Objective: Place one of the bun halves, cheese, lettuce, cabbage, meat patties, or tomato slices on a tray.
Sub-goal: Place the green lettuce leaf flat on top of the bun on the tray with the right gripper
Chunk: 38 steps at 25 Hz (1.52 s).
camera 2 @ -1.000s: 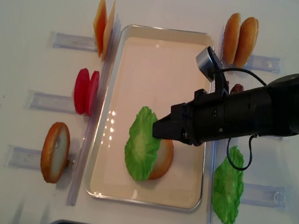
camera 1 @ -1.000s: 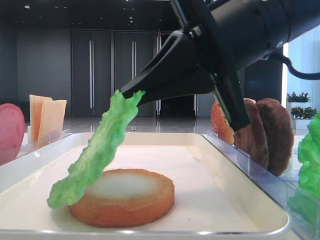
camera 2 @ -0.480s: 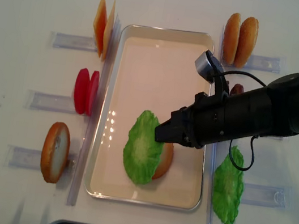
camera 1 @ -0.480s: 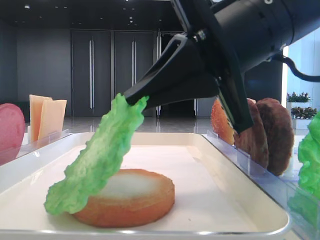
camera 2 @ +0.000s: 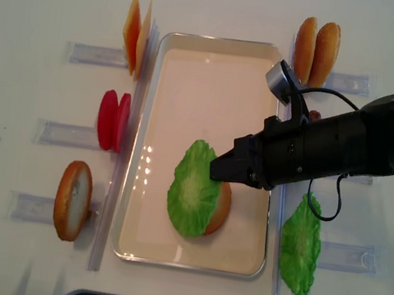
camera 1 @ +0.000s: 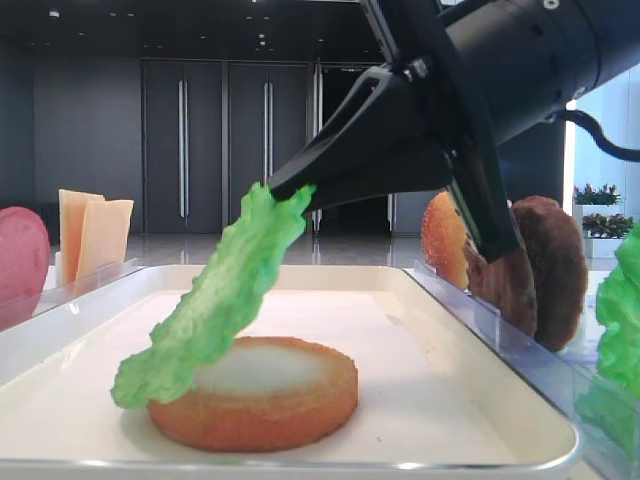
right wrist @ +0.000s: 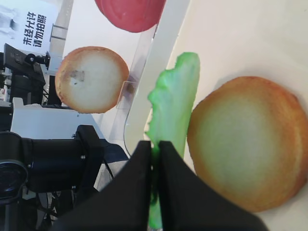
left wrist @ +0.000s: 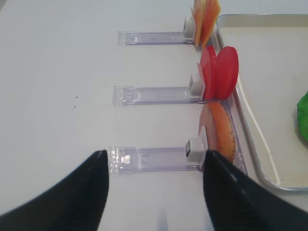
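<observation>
**Lettuce held over the bun half**

The right end effector [camera 2: 213, 170] pinches the lettuce [camera 2: 194, 199] by its edge; the leaf hangs tilted over a bun half [camera 1: 255, 405] lying flat on the tray [camera 2: 220, 53]. The left end effector [left wrist: 154, 192] stands spread above the desk [left wrist: 57, 72].

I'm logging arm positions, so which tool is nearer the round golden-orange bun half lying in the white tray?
Right. The right tool hangs just above the bun half; the left tool is outside the tray, beyond its left rim.

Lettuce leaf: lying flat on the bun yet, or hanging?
Hanging. The right gripper, shut, pinches the lettuce by its top edge; it slants down, its lower end by the bun half.
</observation>
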Available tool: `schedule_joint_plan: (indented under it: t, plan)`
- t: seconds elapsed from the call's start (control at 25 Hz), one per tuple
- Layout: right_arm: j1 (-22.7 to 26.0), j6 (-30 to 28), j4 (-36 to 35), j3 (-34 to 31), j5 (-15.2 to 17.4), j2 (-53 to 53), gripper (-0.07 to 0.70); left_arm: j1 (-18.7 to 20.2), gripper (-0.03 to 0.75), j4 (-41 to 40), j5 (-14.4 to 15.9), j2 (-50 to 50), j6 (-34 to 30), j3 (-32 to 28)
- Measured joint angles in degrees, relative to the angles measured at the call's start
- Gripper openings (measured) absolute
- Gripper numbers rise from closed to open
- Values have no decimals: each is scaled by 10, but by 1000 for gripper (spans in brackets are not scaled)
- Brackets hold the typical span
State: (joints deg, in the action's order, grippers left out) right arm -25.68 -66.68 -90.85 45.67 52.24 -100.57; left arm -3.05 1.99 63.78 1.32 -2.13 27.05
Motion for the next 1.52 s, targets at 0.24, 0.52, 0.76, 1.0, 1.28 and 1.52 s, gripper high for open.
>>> schedule_joint_plan:
  t: [0.24,0.52,0.76,1.0,1.28,1.52]
  plan:
    - [0,0,0,0,1,0,36,0,471,0,0,0,0,0]
    - [0,0,1,0,-16,0,36,0,471,0,0,0,0,0]
    - [0,0,10,0,-31,0,82,0,471,0,0,0,0,0]
    - [0,0,12,0,-33,0,265,0,471,0,0,0,0,0]
    - [0,-5,13,0,-33,0,477,0,471,0,0,0,0,0]
    - [0,-7,20,0,-33,0,657,0,471,0,0,0,0,0]
